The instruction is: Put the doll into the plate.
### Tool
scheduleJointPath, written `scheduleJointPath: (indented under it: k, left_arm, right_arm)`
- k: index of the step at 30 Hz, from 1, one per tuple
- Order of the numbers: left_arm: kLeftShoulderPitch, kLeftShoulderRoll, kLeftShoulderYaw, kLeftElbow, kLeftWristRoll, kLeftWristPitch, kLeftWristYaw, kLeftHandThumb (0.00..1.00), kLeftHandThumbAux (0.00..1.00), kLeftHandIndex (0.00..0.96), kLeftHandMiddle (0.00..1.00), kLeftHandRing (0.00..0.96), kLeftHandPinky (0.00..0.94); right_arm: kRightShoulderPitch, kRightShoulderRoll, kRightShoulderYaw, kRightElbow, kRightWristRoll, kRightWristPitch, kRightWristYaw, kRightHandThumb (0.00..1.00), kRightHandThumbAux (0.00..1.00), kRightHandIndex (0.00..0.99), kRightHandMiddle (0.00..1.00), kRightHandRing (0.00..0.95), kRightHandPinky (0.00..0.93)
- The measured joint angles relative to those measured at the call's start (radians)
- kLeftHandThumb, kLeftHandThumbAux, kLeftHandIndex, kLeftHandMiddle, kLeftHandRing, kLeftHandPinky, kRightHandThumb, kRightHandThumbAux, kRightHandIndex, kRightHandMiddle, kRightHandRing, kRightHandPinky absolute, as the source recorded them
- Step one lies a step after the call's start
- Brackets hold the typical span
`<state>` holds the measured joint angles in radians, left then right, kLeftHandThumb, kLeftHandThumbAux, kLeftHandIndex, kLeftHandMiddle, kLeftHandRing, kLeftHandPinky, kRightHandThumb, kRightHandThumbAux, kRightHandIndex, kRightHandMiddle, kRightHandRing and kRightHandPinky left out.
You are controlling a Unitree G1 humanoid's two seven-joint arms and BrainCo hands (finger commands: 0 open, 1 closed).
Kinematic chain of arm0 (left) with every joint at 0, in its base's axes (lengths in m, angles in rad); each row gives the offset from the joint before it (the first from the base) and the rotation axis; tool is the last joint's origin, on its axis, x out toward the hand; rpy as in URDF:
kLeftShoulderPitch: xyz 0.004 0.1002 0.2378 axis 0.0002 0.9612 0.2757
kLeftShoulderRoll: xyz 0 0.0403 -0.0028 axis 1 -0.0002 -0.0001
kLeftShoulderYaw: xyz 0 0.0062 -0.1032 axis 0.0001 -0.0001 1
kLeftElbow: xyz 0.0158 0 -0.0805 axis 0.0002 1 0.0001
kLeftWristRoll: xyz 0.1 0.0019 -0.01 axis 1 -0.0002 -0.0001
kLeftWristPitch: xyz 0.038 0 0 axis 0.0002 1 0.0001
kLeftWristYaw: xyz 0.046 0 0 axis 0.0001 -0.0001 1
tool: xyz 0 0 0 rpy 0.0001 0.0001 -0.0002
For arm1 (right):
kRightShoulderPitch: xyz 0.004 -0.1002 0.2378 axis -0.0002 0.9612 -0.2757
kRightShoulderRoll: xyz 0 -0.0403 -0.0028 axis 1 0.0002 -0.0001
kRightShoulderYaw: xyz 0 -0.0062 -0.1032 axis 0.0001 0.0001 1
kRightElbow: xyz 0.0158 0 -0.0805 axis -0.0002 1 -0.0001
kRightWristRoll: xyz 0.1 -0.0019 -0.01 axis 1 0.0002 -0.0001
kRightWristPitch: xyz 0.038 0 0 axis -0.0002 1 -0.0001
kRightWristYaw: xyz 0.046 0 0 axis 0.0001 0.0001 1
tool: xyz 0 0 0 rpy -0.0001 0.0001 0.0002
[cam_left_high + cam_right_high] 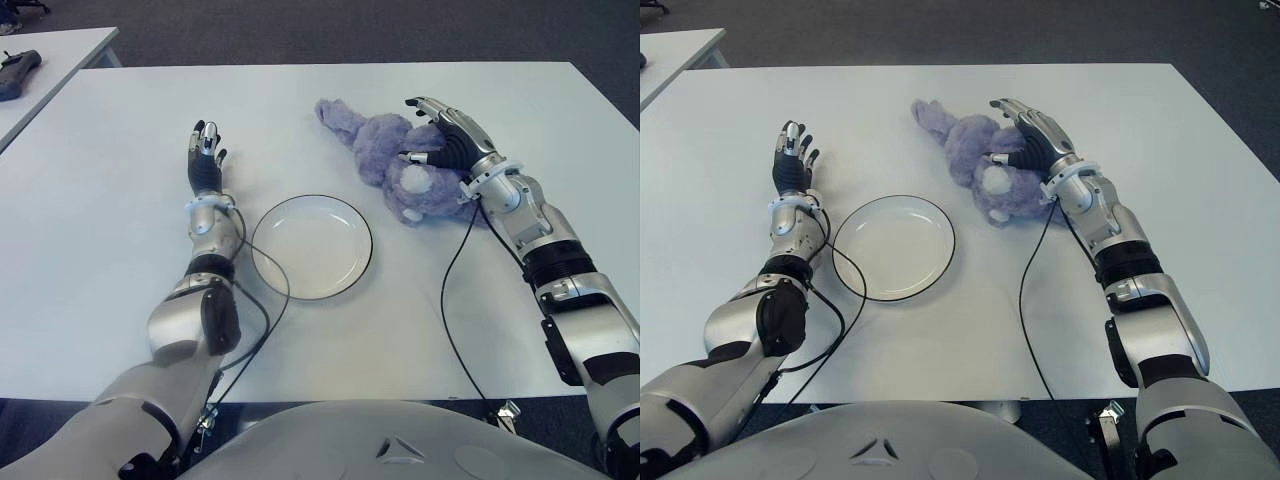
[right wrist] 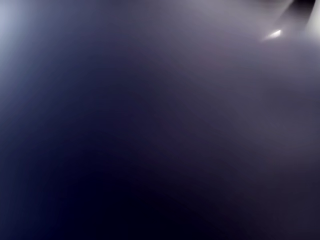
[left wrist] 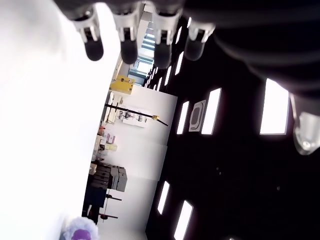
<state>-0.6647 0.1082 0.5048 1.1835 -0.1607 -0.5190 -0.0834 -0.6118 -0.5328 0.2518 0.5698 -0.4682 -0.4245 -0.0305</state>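
On the white table (image 1: 120, 150), the round white black-rimmed plate (image 1: 311, 246) holds nothing; the right hand (image 1: 450, 140) lies over the fluffy purple plush doll (image 1: 385, 160), its grip impossible to confirm; the left hand (image 1: 205, 160), left of the plate, is relaxed and holds nothing.

The right side of the purple plush doll (image 1: 385, 160) is hidden under the right hand (image 1: 450, 140). The right wrist view is filled by a dark blur; whether the doll is gripped cannot be told.

Looks like a big lab or office room. Plain white table (image 1: 120, 260) on dark grey carpet (image 1: 300, 30), a second white table (image 1: 60, 50) close by, long ceiling lights (image 3: 275, 107), shelves stacked with boxes (image 3: 107, 177).
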Motion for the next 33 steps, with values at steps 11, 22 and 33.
scheduleJointPath:
  k: [11, 22, 33]
  left_arm:
    - [0.003, 0.008, 0.003, 0.000, -0.002, 0.000, -0.006, 0.000, 0.375, 0.043, 0.105, 0.090, 0.044]
    - [0.004, 0.011, 0.003, 0.000, -0.005, 0.000, -0.012, 0.000, 0.377, 0.054, 0.113, 0.092, 0.047]
    - [0.004, 0.015, 0.006, 0.000, -0.017, 0.000, -0.025, 0.000, 0.356, 0.052, 0.113, 0.098, 0.057]
  right_arm:
    - [0.033, 0.096, -0.034, -0.044, 0.055, 0.028, 0.006, 0.601, 0.712, 0.374, 0.484, 0.573, 0.642]
    - [0.056, 0.152, -0.041, -0.075, 0.101, 0.028, 0.023, 0.686, 0.719, 0.431, 0.706, 0.743, 0.805]
    - [0.067, 0.168, -0.041, -0.104, 0.108, 0.029, 0.029, 0.687, 0.716, 0.438, 0.827, 0.826, 0.843]
